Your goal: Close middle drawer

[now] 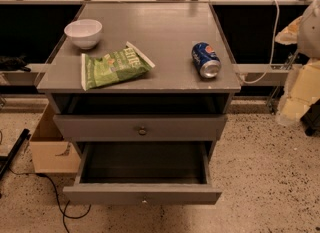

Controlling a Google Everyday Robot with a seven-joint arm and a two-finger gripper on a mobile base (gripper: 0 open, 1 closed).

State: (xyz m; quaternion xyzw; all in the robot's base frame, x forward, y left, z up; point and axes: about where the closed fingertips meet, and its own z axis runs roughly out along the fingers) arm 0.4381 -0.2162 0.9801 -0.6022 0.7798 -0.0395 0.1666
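The grey cabinet faces me. Its middle drawer is pulled far out, showing a dark empty inside and a small knob on its flat front. The uppermost drawer, with a round knob, stands slightly out under the top, with a dark gap behind its front. The open middle drawer hides the lowest drawer. My gripper is in view at the right edge.
On the cabinet top lie a white bowl, a green chip bag and a blue soda can on its side. A cardboard box and a black cable are on the floor at the left. The pale blurred shape of my gripper fills the right edge.
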